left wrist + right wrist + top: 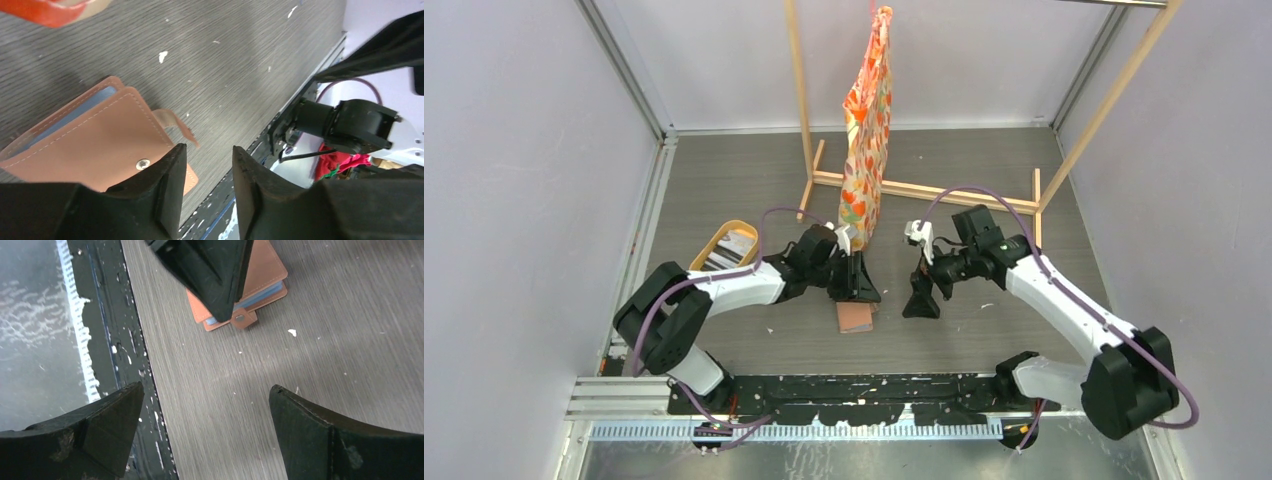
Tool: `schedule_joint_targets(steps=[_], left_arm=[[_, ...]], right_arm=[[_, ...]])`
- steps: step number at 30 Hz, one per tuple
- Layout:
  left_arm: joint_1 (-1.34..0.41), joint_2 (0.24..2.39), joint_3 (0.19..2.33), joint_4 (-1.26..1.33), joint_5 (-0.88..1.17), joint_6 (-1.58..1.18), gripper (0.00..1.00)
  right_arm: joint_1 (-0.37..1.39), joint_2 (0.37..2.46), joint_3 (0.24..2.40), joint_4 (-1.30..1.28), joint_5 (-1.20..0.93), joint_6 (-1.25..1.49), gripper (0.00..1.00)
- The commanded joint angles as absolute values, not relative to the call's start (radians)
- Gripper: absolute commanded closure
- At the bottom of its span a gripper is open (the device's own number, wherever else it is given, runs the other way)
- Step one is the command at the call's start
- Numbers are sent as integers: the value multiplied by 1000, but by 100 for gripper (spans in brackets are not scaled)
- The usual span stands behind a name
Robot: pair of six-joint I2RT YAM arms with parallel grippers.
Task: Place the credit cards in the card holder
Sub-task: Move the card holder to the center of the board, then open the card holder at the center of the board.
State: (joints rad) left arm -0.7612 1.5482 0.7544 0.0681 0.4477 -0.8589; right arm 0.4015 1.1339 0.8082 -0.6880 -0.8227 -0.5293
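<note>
The oval tray (pixel 714 238) sits at 9 o'clock of the left arm's wrist, and pale credit cards (pixel 737 243) appear to lie inside it. The left gripper (pixel 208 148) hangs just over the card holder (pixel 100 145), its jaws partly apart with nothing between them. The holder lies folded on the table (pixel 350 365) near the front rail, with its cover down over the grey-blue slots and its snap tab (pixel 172 122) loose and curling up.

The step in hand is probably opening the cover. 1 finger should catch the free edge by the tab and fold it back flat, so the slots face up before any card comes.

At 3 o'clock the right gripper (pixel 206 387) stands wide open and empty, near enough to pin the holder down. At 12 o'clock the hanging floral cloth (pixel 867 130) and the wooden rack (pixel 924 190) crowd any lift by the left arm.
</note>
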Motion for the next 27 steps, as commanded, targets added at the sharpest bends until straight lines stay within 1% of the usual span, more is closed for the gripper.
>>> schedule_joint_targets(steps=[1, 2, 4, 7, 8, 12, 15, 16, 18, 21, 27], left_arm=[[-762, 1535, 740, 203, 489, -926, 56], [-762, 1525, 733, 214, 491, -932, 53], [-761, 1501, 722, 228, 490, -934, 51], [-758, 1446, 698, 238, 471, -936, 50], [-758, 1421, 687, 228, 456, -933, 50], [-758, 1245, 643, 92, 315, -889, 50], [-758, 1103, 591, -10, 194, -875, 49], [-758, 1057, 571, -46, 150, -874, 46], [-758, 972, 525, -81, 73, -885, 37], [-758, 877, 454, -80, 15, -914, 29], [-758, 858, 423, -85, 35, -935, 27]], right_arm=[[414, 1237, 843, -551, -866, -320, 0], [413, 1266, 858, -553, -881, -297, 0], [412, 1314, 874, -531, -881, -229, 0], [412, 1365, 873, -487, -859, -130, 1], [412, 1378, 867, -458, -858, -82, 2], [436, 1411, 850, -350, -793, 84, 9], [493, 1452, 869, -342, -700, 139, 12], [517, 1472, 881, -340, -677, 158, 13], [545, 1522, 901, -350, -624, 182, 15], [591, 1605, 951, -398, -568, 174, 24], [629, 1688, 1004, -454, -517, 157, 46]])
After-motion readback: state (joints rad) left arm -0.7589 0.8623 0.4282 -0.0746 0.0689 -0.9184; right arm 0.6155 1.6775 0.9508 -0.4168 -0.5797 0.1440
